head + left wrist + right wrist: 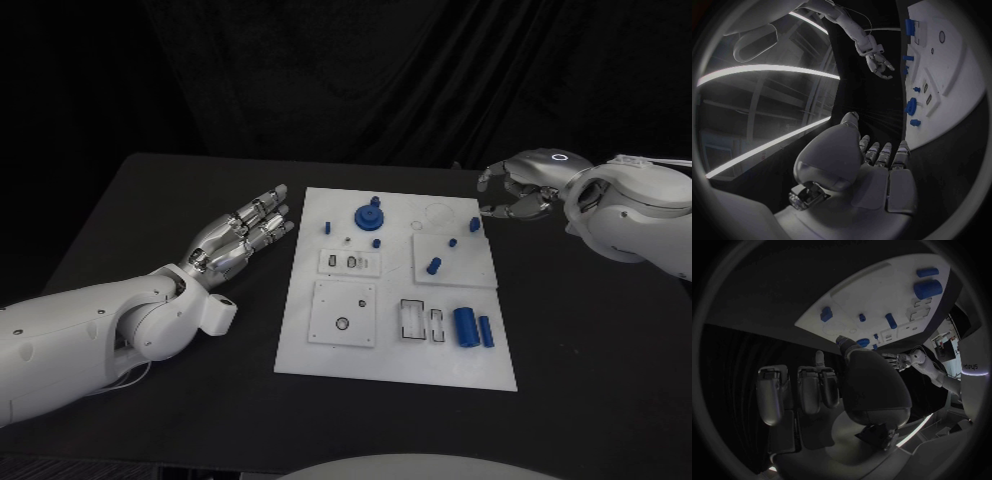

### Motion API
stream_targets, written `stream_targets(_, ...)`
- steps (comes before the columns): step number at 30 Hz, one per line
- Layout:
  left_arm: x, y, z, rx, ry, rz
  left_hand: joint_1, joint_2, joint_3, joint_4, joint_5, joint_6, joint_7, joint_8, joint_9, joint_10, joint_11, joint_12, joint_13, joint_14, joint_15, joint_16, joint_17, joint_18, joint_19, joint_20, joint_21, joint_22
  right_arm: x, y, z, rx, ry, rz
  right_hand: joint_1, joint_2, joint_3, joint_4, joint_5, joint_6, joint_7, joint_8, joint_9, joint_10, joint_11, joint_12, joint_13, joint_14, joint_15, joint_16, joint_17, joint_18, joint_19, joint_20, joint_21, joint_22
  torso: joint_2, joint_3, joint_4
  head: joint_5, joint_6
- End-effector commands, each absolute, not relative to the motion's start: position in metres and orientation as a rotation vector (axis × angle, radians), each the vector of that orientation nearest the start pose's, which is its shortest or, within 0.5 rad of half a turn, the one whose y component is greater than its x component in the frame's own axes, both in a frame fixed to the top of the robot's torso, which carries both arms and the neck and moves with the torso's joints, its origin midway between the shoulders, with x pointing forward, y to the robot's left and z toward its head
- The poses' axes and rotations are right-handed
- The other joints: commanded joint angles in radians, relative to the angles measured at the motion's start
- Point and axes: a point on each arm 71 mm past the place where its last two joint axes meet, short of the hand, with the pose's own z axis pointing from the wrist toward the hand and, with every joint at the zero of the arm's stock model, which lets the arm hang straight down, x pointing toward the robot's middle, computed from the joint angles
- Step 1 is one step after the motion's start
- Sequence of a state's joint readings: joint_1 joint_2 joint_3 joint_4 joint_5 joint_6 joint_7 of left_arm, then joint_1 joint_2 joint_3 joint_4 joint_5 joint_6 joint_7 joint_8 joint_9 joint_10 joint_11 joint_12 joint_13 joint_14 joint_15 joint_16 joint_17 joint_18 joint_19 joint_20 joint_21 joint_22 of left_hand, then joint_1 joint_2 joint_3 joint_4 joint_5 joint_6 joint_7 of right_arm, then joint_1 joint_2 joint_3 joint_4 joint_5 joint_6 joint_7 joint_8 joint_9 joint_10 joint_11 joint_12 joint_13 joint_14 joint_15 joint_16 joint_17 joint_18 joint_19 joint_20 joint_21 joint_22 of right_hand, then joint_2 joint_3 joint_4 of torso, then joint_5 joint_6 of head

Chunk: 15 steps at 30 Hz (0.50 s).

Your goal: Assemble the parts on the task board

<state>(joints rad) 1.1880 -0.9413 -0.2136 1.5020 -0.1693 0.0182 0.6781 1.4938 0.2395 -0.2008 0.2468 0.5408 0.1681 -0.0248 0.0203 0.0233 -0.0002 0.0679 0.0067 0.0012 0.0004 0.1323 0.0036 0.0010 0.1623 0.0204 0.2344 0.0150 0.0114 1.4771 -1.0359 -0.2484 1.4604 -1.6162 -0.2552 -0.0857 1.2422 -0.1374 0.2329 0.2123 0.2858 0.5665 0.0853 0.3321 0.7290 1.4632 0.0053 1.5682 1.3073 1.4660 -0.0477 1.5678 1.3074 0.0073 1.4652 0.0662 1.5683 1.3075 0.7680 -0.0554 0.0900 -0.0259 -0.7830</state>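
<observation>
The white task board [392, 360] lies in the middle of the black table. On it a blue gear-like part [372, 214] stands near the far edge, several small blue pegs [434, 265] stand around the middle, and a large blue cylinder [464, 326] lies beside a thinner one [486, 331] at the near right. My left hand [245, 232] hovers just left of the board, fingers stretched out and apart, holding nothing. My right hand [516, 190] hangs over the table at the board's far right corner, fingers loosely curved and apart, with nothing in them. The right wrist view shows that hand [829, 390] before the board [873, 290].
Raised white plates with slots [351, 262] and a ring hole [343, 323] sit on the board's left half. A framed recess [424, 320] lies beside the cylinders. Black table surrounds the board on all sides, with a dark curtain behind.
</observation>
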Motion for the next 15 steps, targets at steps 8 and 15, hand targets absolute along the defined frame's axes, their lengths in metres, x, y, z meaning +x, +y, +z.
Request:
stream_targets(8,0.449,0.247,-0.217,-0.762,1.411,-1.865,0.006,0.001,0.005,0.000,0.006,-0.005,0.002,0.004,0.001,0.000,0.004,-0.007,-0.001,0.000,0.010,-0.004,-0.001,0.011,0.001,0.007,0.003,0.002,0.502,-0.332,-0.139,-0.291,1.675,0.190,0.007,-0.036,-0.020,0.079,0.004,-0.060,-0.001,0.015,-0.012,0.108,-0.002,0.003,0.263,0.105,-0.001,0.003,0.263,-0.007,0.106,-0.003,0.003,0.263,0.001,0.0006,0.0027,-0.003,-0.006)
stream_targets(15,0.449,0.247,-0.217,-0.763,1.410,-1.865,0.006,0.001,0.005,0.000,0.006,-0.005,0.002,0.004,0.001,0.000,0.004,-0.007,-0.001,0.000,0.010,-0.004,-0.001,0.011,0.001,0.007,0.003,0.002,0.503,-0.334,-0.146,-0.291,1.694,0.183,0.012,-0.035,-0.019,0.078,0.005,-0.070,-0.001,0.012,-0.020,0.108,-0.002,0.003,0.263,0.105,-0.002,0.003,0.263,-0.007,0.106,-0.003,0.003,0.263,0.003,0.0005,0.0021,-0.004,-0.007)
